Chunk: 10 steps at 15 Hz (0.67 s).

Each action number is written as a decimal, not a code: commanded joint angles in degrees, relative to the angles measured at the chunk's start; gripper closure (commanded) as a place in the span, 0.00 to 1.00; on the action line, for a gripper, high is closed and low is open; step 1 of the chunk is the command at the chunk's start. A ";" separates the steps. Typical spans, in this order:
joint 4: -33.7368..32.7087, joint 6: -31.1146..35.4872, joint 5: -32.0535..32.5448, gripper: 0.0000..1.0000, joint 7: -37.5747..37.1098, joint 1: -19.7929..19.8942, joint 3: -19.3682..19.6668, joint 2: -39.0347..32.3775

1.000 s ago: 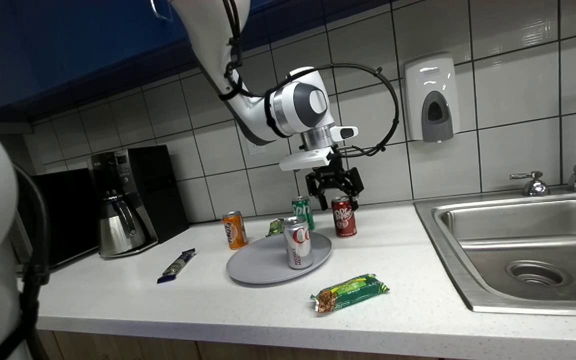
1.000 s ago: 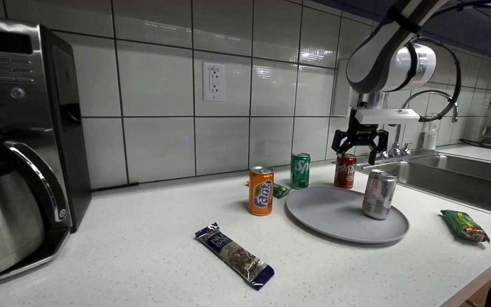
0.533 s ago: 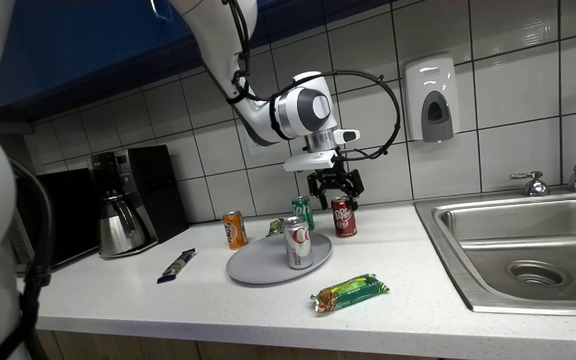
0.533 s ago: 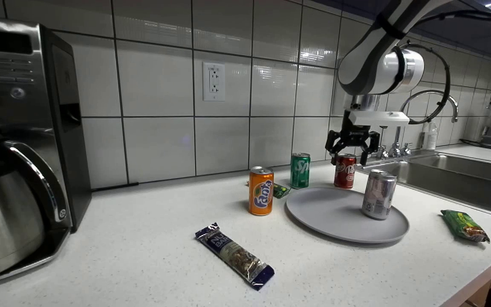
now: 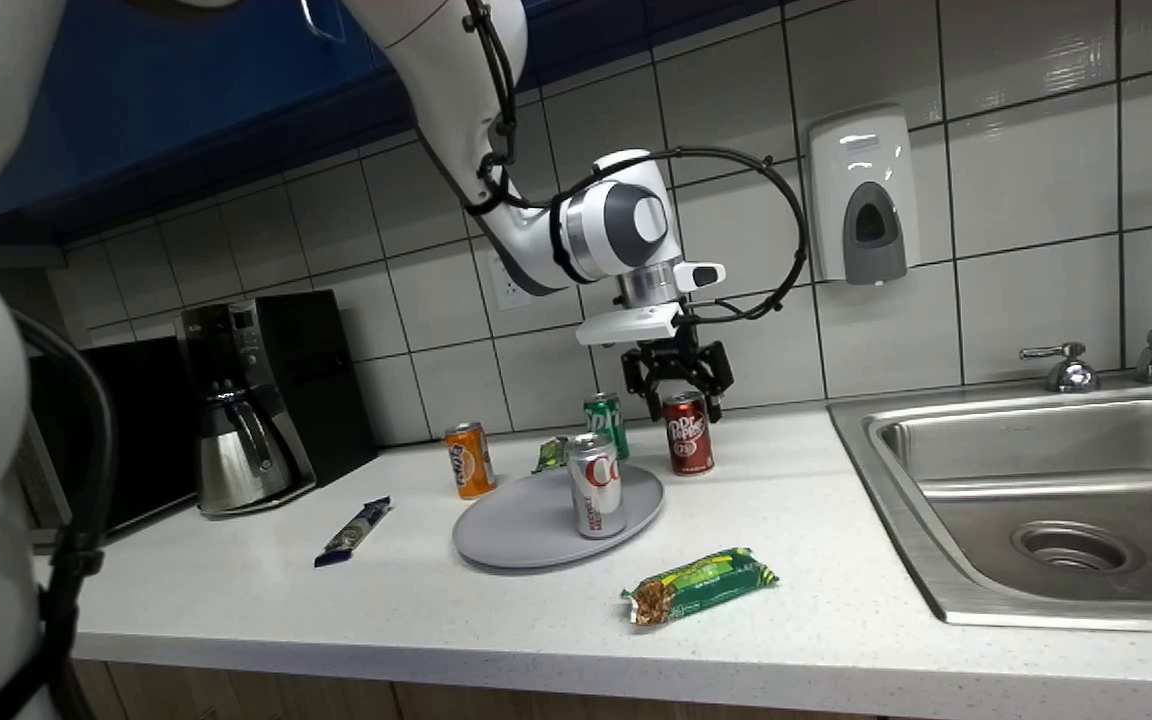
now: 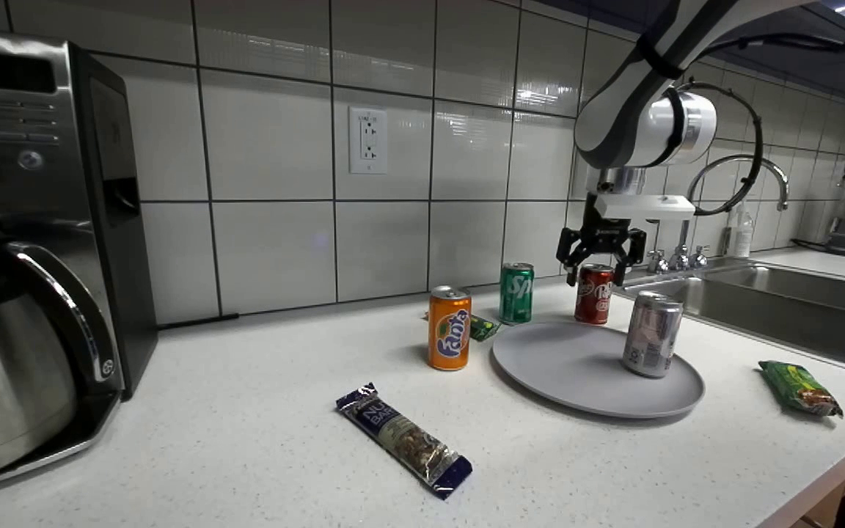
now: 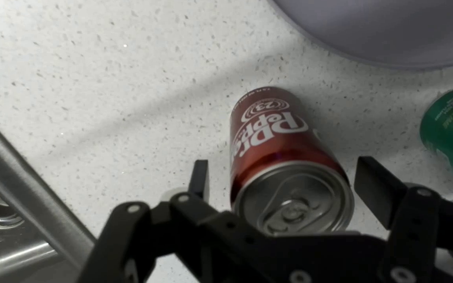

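Note:
My gripper (image 7: pixel 288 185) stands open around the top of a red Dr Pepper can (image 7: pixel 264 125). One finger pad (image 7: pixel 199 177) is left of the can and the opposite one is right of it, with counter showing on both sides, so neither appears to touch. In both exterior views the gripper (image 5: pixel 685 410) (image 6: pixel 595 279) points down over this can (image 5: pixel 689 442) (image 6: pixel 594 302), which is upright on the counter. Close by is a green Sprite can (image 7: pixel 452 125) (image 6: pixel 516 295). A silver Coke can (image 5: pixel 596 488) rests on a grey plate (image 5: pixel 511 525) (image 7: pixel 387 39).
An orange Fanta can (image 6: pixel 450 330) stands left of the plate, near a small green packet (image 6: pixel 483 328). A nut bar (image 6: pixel 404 440) and a green snack bar (image 5: pixel 701 587) lie on the counter. The steel sink (image 5: pixel 896 540) is to the right; a coffee maker (image 5: pixel 276 390) is at left.
My gripper has shifted sideways and slightly lower, so the Dr Pepper can now sits more centrally between its fingers. The cans, plate and bars have stayed put.

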<state>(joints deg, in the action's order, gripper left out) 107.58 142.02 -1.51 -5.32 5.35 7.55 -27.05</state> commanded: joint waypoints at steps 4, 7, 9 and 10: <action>-3.88 -3.32 -1.11 0.60 2.00 1.59 -1.35 -1.92; -3.51 -3.03 -0.99 0.62 1.82 1.50 -1.24 -1.37; -2.72 -2.52 -0.78 0.62 1.63 1.29 -1.15 -0.67; -2.28 -2.33 -0.64 0.62 1.43 1.14 -1.07 -0.28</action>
<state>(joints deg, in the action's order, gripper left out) 105.71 140.92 -1.51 -5.29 5.44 7.45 -28.36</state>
